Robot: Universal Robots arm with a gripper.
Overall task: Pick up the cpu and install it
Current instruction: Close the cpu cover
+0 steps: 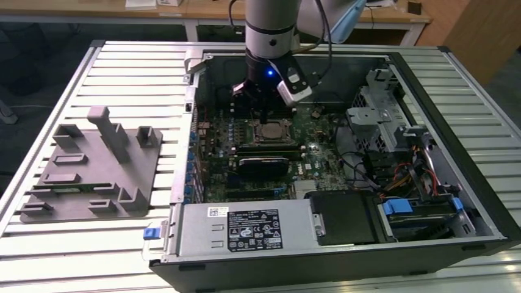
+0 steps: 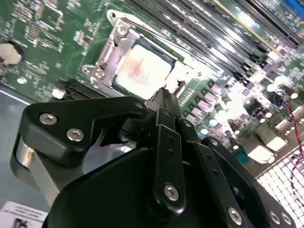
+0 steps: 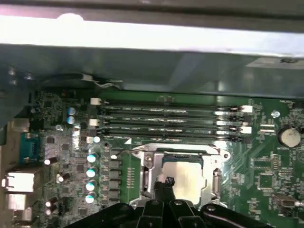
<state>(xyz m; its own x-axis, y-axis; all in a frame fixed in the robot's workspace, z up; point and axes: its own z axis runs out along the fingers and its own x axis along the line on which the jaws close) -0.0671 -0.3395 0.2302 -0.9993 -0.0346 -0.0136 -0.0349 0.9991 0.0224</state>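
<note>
The cpu point(image 1: 270, 130) lies flat in the socket frame point(image 2: 110, 45) on the green motherboard inside the open computer case. Its silver top shows in both wrist views point(image 2: 141, 71) point(image 3: 186, 175). My gripper point(image 1: 265, 110) hangs just above the socket, toward the back of the case. In both wrist views the black fingers point(image 2: 164, 102) meet in one narrow tip over the edge of the cpu, shut, with nothing between them point(image 3: 165, 184). I cannot tell whether the tip touches the chip.
A grey plastic tray point(image 1: 89, 165) with upright posts lies on the slatted table at the exterior view's left. Memory slots point(image 3: 171, 118) run beside the socket. The power supply point(image 1: 244, 229), drive cage point(image 1: 382, 116) and cables point(image 1: 399, 177) crowd the case.
</note>
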